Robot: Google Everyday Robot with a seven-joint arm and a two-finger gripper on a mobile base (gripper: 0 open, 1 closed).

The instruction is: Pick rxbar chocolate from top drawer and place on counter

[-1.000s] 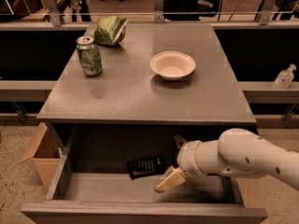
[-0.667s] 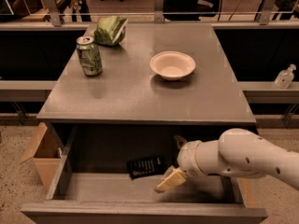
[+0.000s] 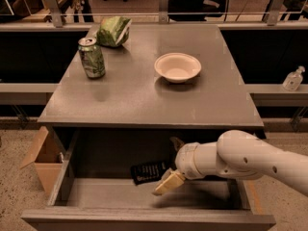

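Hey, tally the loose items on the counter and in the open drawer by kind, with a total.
Can: 1
Snack bag: 1
Bowl: 1
Rxbar chocolate: 1, in the top drawer, with the gripper right beside it
Total: 4

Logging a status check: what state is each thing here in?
top drawer: pulled open
rxbar chocolate: in the drawer
gripper: inside the drawer, at the bar's right end
can: upright on the counter
white bowl: upright, empty
green bag: lying on the counter

Speckled floor [image 3: 12, 186], glass railing [image 3: 134, 4] behind
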